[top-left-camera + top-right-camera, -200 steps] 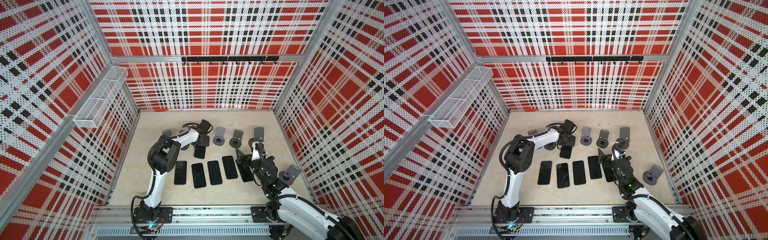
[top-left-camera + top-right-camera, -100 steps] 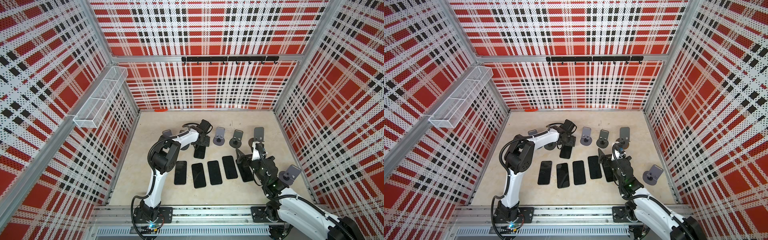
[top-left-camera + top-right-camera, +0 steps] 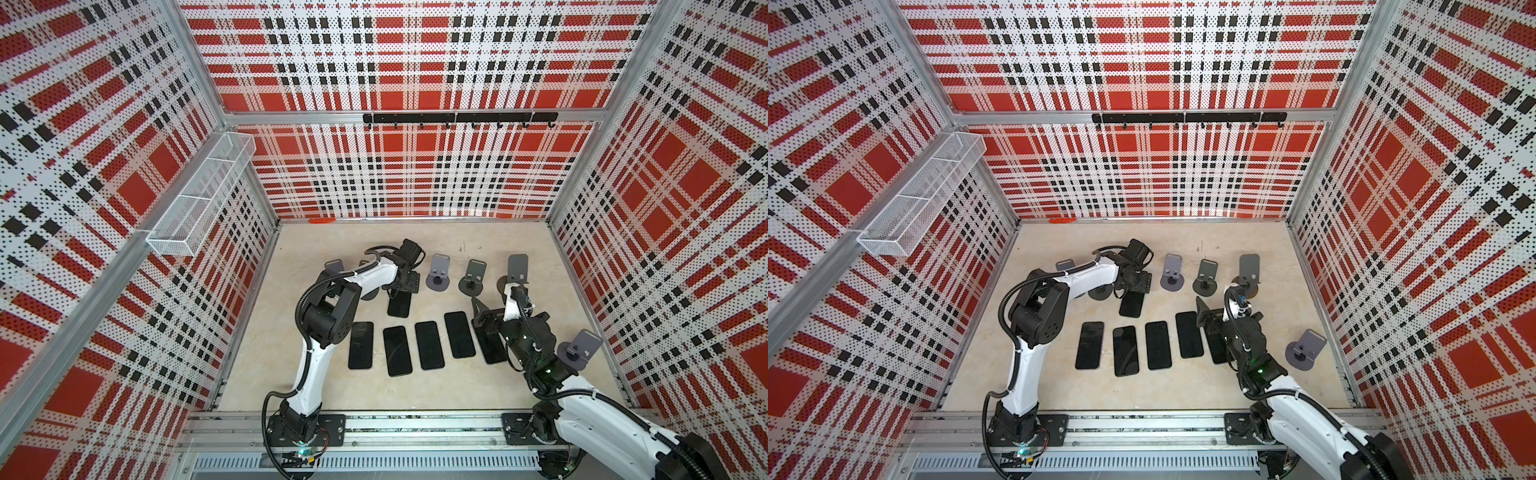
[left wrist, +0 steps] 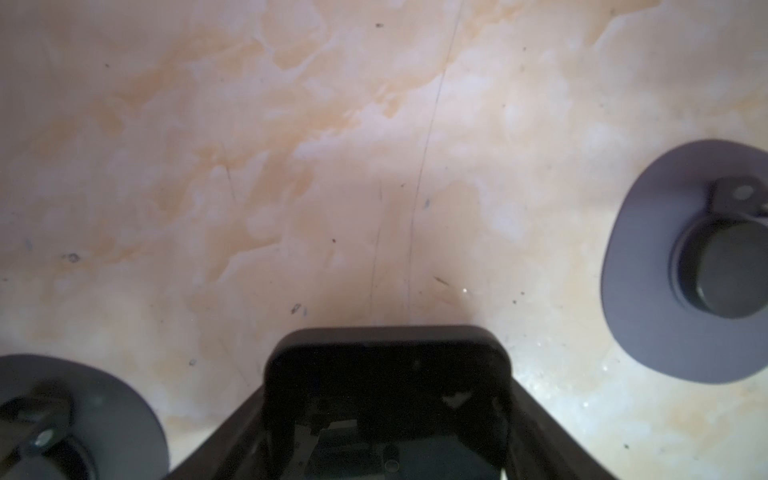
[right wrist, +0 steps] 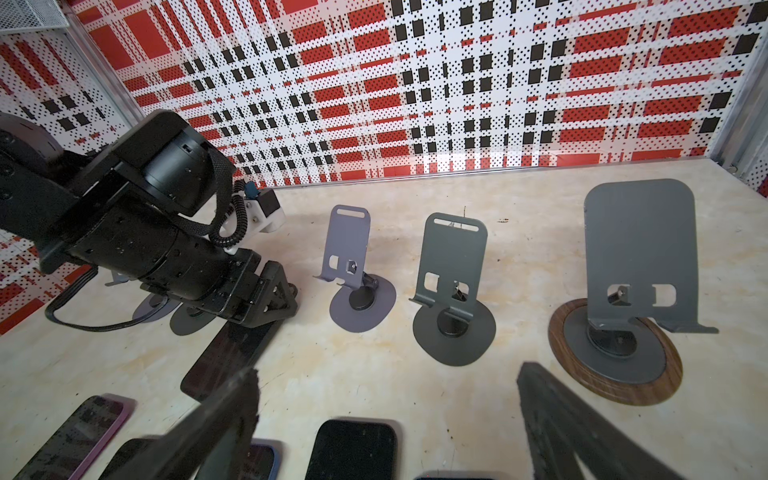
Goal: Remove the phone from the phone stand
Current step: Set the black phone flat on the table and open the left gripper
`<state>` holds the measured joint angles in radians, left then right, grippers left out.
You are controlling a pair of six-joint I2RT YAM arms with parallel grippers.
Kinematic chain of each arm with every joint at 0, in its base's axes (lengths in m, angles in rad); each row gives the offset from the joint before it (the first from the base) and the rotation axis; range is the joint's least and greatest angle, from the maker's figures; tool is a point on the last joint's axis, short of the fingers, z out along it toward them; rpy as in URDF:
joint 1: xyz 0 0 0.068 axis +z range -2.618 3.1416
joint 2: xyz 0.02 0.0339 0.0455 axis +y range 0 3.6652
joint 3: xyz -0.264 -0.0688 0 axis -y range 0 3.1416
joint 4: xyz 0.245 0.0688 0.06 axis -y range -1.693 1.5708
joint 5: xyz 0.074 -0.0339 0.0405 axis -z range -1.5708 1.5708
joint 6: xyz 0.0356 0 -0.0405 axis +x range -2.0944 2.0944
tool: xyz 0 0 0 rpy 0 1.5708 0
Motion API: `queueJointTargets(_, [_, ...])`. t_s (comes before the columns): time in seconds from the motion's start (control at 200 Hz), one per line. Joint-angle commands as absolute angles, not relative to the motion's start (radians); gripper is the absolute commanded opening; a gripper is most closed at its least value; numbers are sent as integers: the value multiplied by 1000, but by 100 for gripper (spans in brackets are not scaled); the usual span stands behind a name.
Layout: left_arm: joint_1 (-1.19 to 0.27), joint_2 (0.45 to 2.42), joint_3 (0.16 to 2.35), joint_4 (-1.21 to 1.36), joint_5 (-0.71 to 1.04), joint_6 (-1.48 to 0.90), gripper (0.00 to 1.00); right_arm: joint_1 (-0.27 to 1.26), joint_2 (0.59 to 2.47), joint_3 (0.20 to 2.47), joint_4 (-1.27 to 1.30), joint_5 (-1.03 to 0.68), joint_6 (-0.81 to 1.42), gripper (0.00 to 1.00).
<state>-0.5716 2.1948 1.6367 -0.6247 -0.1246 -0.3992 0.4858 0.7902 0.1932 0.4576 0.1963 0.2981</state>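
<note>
Phone (image 3: 399,306) flat on desk (image 3: 332,386), left tool (image 3: 401,289) over it.
The phone lies just beside the base of the lilac stand (image 3: 439,270), on the side toward the robot bases. The left tool's fingers flank the phone's end nearest that stand; I cannot tell if they are clenched or released. The right tool (image 5: 388,372) is spread wide and empty, well above the desk across the lilac stand from the phone.

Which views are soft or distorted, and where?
Left wrist view: fairly sharp, with the black phone and grey stand base both clear. Right wrist view: wood-rimmed stand crisp, fingers of the right gripper blurred. Both top views: sharp, but the plaid lines on the back wall are bowed by the wide lens.
</note>
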Motion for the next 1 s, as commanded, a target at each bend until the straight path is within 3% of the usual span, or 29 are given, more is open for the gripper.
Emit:
queueJointTargets(0.0, [-565,2189,1614,-631,-116,-391,79,482,779,193,453,200,288,100])
queueJointTargets(0.586, [-567,2185,1632,-641,-118,-388,81,481,784,197,450,196,288,100])
queueJointTargets(0.997, [-573,2082,1806,-703,-167,-331,83,483,810,195,465,201,285,100])
